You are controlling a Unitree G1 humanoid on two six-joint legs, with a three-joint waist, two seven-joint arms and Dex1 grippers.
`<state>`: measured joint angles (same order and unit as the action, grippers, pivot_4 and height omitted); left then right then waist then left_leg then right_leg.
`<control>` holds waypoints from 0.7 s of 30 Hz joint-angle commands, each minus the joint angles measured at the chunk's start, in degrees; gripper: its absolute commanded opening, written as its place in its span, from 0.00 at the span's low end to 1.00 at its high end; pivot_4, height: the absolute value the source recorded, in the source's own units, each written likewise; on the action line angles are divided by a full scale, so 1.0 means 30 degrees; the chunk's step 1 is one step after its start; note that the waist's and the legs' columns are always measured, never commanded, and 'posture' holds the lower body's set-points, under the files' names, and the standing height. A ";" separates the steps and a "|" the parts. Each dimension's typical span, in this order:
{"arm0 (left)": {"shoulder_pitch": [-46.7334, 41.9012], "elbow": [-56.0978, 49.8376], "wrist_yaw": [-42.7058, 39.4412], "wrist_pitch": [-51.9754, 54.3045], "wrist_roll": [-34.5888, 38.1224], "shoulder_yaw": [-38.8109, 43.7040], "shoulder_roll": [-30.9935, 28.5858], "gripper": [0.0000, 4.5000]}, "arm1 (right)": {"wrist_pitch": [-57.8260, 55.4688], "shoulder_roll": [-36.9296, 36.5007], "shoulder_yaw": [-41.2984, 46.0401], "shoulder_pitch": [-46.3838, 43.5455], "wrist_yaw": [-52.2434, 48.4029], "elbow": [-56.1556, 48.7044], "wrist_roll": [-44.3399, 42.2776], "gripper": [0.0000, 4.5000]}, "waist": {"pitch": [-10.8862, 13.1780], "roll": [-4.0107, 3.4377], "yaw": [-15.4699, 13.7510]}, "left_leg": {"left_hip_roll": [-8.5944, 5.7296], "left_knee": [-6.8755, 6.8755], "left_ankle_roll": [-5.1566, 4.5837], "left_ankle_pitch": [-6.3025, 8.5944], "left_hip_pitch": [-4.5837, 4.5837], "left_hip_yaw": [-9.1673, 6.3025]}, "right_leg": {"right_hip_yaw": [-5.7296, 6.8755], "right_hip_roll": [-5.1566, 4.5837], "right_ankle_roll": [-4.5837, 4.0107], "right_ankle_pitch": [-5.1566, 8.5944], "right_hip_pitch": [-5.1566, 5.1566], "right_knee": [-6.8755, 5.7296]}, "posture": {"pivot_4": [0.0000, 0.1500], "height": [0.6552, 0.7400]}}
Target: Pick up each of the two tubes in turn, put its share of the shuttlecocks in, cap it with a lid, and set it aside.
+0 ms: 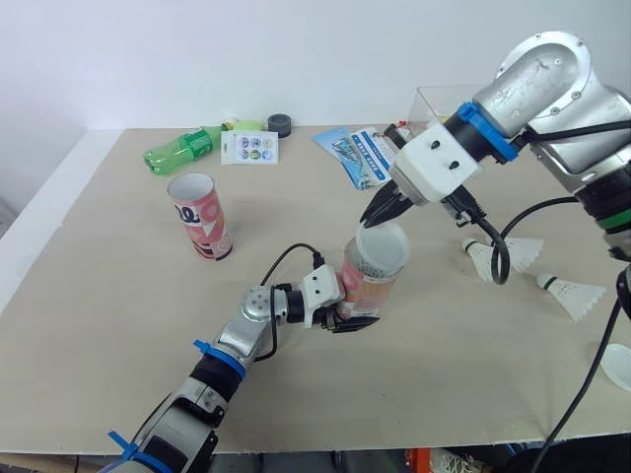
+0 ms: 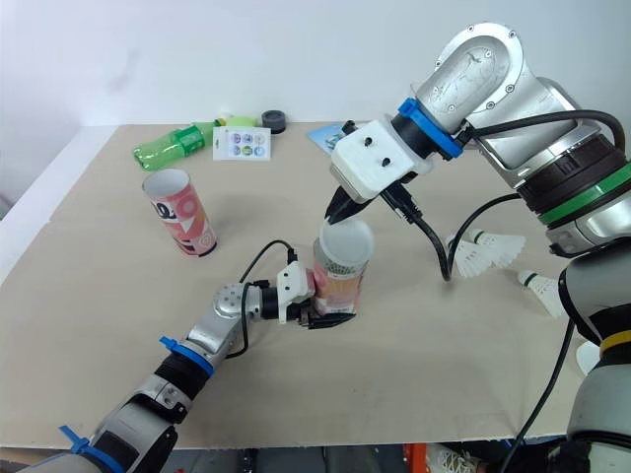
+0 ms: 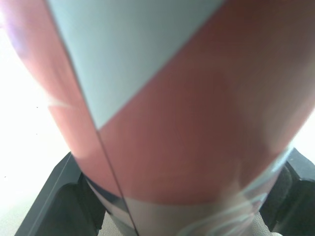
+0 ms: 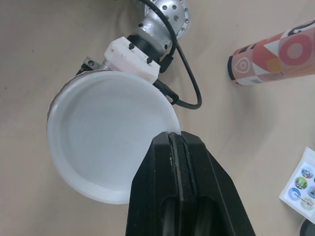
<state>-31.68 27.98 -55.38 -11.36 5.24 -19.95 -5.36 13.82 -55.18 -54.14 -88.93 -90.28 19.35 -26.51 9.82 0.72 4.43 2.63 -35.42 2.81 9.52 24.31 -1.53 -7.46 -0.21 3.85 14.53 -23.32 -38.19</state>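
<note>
A pink and white tube [image 1: 373,281] stands upright at the table's middle, and my left gripper [image 1: 350,317] is shut on its lower part. In the left wrist view the tube [image 3: 172,123] sits between the black fingers [image 3: 49,196]. My right gripper [image 1: 385,209] is shut on the rim of a white lid [image 1: 383,246], which lies slightly tilted over the tube's mouth. From the right wrist the lid [image 4: 106,142] hides the tube's opening. A second, open tube [image 1: 200,217] stands at the left. Three shuttlecocks [image 1: 503,256] [image 1: 575,294] lie at the right.
Another white lid [image 1: 618,367] lies at the right edge. At the back are a green bottle [image 1: 182,150], a sticker card [image 1: 249,148], a black cap [image 1: 280,124], a blue packet [image 1: 360,153] and a clear box [image 1: 444,103].
</note>
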 commanded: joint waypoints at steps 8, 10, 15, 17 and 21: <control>0.0453 0.0521 0.0228 0.0380 -0.0345 0.0124 -0.0303 0.74 | 0.1133 0.0435 -0.0034 -0.0401 -0.0739 0.0632 0.0150 0.01 | -0.0001 -0.0001 0.0001 | 0.0001 -0.0001 0.0000 0.0000 0.0000 -0.0001 | 0.0001 0.0002 0.0003 -0.0004 0.0000 -0.0001 | 1.00 1.00; 0.0466 0.0493 0.0214 0.0408 -0.0344 0.0119 -0.0315 0.74 | 0.1149 0.0634 -0.0009 -0.0473 -0.0739 0.0729 0.0187 0.01 | -0.0001 -0.0002 0.0001 | 0.0001 -0.0001 -0.0001 0.0000 0.0000 -0.0002 | 0.0002 0.0002 0.0002 -0.0005 0.0000 -0.0001 | 1.00 1.00; 0.0446 0.0518 0.0230 0.0425 -0.0338 0.0147 -0.0318 0.74 | 0.1014 0.0684 -0.0126 -0.0424 -0.0739 0.0533 0.0010 0.01 | -0.0001 -0.0002 0.0001 | 0.0002 -0.0001 -0.0001 0.0000 -0.0001 -0.0002 | 0.0003 0.0003 0.0002 -0.0006 0.0001 -0.0002 | 1.00 1.00; 0.0457 0.0513 0.0235 0.0438 -0.0339 0.0144 -0.0316 0.74 | 0.0968 0.0584 -0.0162 -0.0299 -0.0739 0.0252 -0.0064 0.01 | -0.0001 -0.0002 0.0000 | 0.0001 -0.0001 -0.0001 0.0000 0.0000 -0.0002 | 0.0003 0.0003 0.0002 -0.0006 0.0001 -0.0002 | 1.00 1.00; 0.0476 0.0512 0.0255 0.0461 -0.0329 0.0137 -0.0280 0.74 | 0.1011 0.0505 -0.0176 -0.0163 -0.0739 0.0045 -0.0165 0.01 | -0.0001 -0.0002 0.0001 | 0.0001 -0.0001 0.0000 0.0000 0.0000 -0.0002 | 0.0002 0.0003 0.0002 -0.0006 0.0000 -0.0002 | 1.00 1.00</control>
<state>-31.59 27.86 -55.20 -11.23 5.24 -19.88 -5.37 16.39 -52.96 -55.70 -88.75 -90.29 20.24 -26.21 9.82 0.71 4.43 2.63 -35.43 2.80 9.52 24.31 -1.54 -7.45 -0.20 3.85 14.51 -23.32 -38.20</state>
